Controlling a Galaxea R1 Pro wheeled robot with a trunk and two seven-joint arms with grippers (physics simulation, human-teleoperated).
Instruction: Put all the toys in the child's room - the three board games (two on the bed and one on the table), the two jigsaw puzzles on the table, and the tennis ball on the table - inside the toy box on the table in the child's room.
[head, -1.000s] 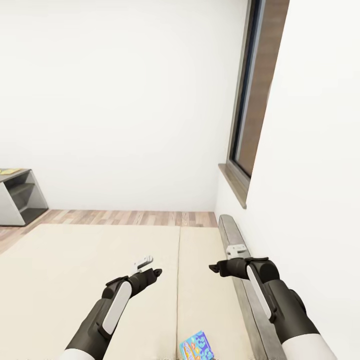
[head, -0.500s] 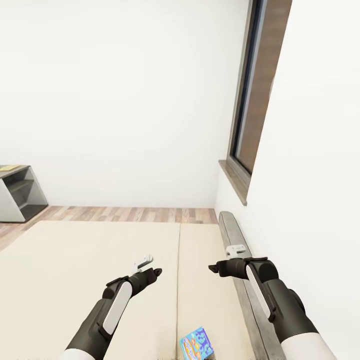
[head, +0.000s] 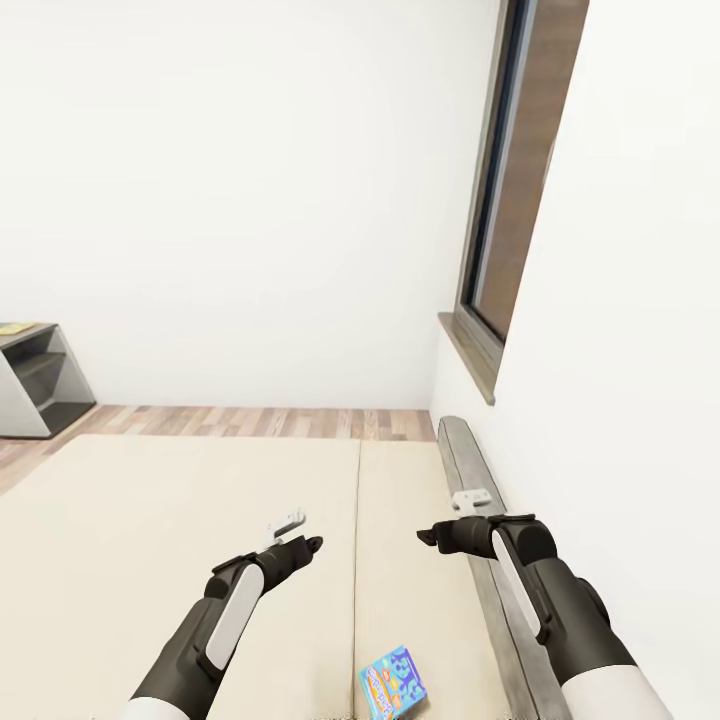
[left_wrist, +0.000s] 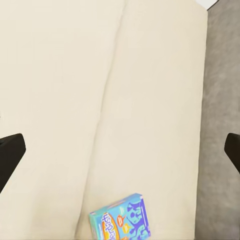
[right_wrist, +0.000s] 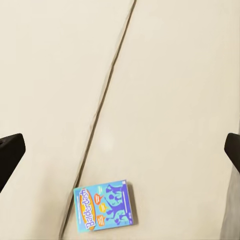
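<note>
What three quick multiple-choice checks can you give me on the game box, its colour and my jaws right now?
1. Where does the blue board game lie?
A. On the bed's mattress
B. On the wood floor
C. On the window sill

2. What is the box's main colour?
A. Red
B. Blue
C. Black

3. What state are both grippers in?
A. Both open and empty
B. Left shut on the box
C. Right shut on the box

Answers: 1 A, the box rests flat on the beige mattress just right of its seam, near the headboard. 2 B, its cover is blue with an orange title in the right wrist view. 3 A, the left gripper and right gripper show dark fingertips spread wide apart with nothing between them.
</note>
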